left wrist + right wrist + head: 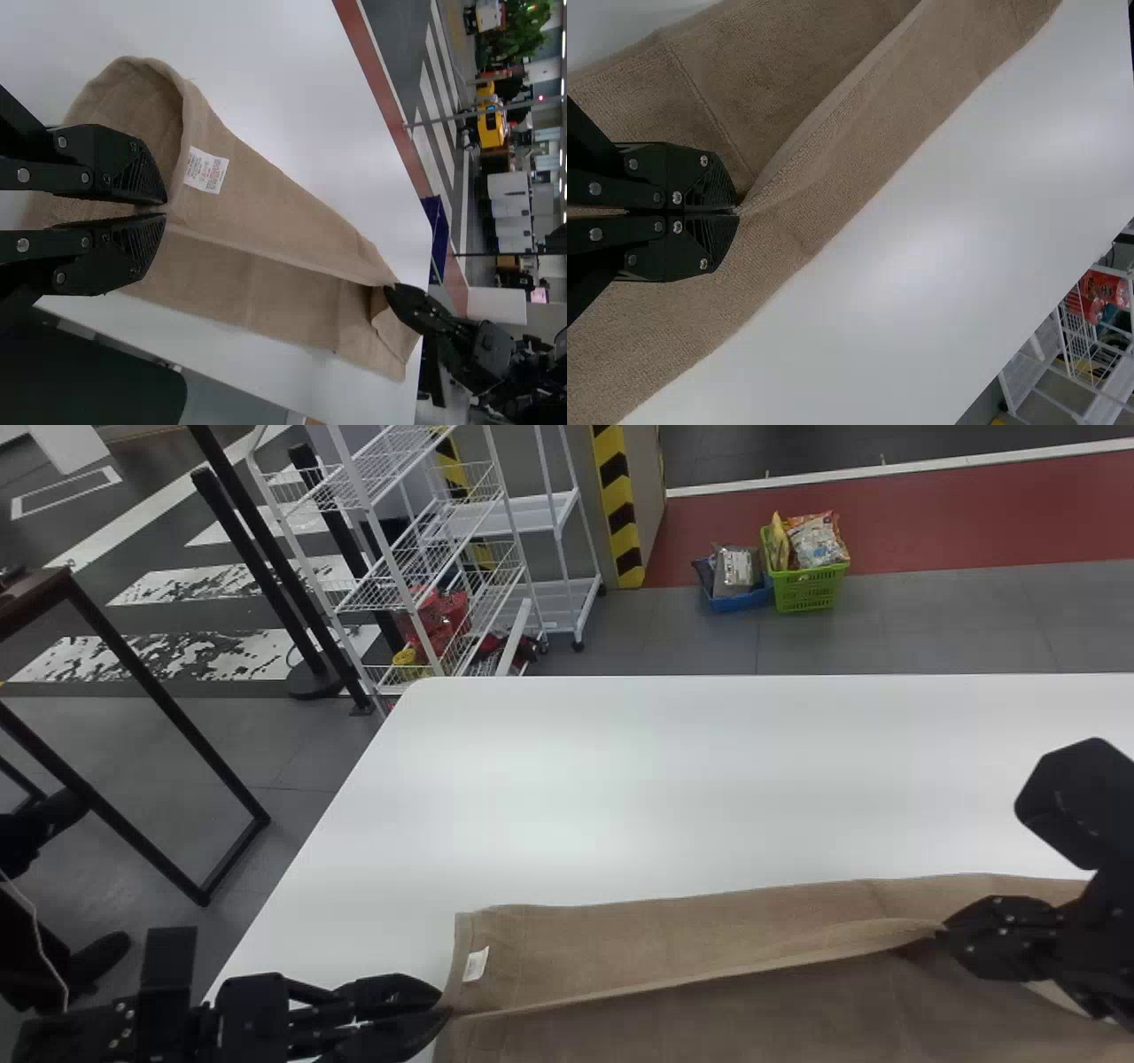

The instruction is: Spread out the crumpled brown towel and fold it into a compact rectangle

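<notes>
Bright, diffuse light falls across the smooth white rectangular table [567, 797], leaving a broad, soft-edged glare at its middle in the head view and paler patches in the right wrist view. The brown woven cloth towel [673, 939] reflects little; shade darkens its lower layer beneath the fold. The grey tiled floor [647, 633] looks dimmer.

Beyond your white bench [709, 779], you have white wire shelving [399, 531] on gray floor [930, 629], a yellow-and-black striped pillar [620, 505], and green [808, 589] and blue baskets [740, 600] near a red floor strip [974, 514].
</notes>
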Tool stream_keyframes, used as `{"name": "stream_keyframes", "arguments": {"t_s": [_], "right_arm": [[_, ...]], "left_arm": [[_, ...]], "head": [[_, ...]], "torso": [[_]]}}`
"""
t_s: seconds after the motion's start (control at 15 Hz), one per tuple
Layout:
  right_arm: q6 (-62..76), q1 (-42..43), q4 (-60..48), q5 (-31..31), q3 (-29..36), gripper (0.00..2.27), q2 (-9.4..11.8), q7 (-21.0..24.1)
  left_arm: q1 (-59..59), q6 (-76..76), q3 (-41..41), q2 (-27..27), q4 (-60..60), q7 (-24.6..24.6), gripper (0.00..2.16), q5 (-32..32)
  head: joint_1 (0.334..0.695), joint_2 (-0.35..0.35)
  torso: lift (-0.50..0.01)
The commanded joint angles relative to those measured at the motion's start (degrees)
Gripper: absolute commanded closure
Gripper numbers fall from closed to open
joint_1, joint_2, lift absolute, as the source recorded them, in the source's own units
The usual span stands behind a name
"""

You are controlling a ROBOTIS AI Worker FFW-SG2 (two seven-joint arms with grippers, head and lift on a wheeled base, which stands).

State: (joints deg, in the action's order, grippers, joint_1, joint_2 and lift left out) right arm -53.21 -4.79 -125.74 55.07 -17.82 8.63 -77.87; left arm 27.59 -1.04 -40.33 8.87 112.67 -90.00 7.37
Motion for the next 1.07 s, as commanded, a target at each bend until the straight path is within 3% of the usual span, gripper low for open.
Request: {"name": "stream_keyframes", "arguments": {"t_s": [0.0, 0.4, 1.0], "right_arm": [[-1.42, -1.28, -1.71, 0.91, -1.78, 1.11, 1.03, -0.45], [-1.42, -3.03, -1.53, 4.34, -6.96, 1.11, 1.56, -0.45], [-2.65, -2.51, -4.87, 3.90, -6.70, 1.11, 3.41, -0.45]], "left_arm": [[0.54, 1.95, 0.43, 0.80, -0.26, -0.57, 1.00, 0.63], [0.01, 4.42, 2.27, 1.68, -3.69, 1.40, 1.00, 1.25], [0.36, 5.12, 1.04, 2.20, -3.07, -0.57, 1.00, 1.69]], "head": [[0.695, 0.350], [0.695, 0.350], [0.695, 0.350]], "torso": [[-0.127], [-0.127], [-0.127]]}}
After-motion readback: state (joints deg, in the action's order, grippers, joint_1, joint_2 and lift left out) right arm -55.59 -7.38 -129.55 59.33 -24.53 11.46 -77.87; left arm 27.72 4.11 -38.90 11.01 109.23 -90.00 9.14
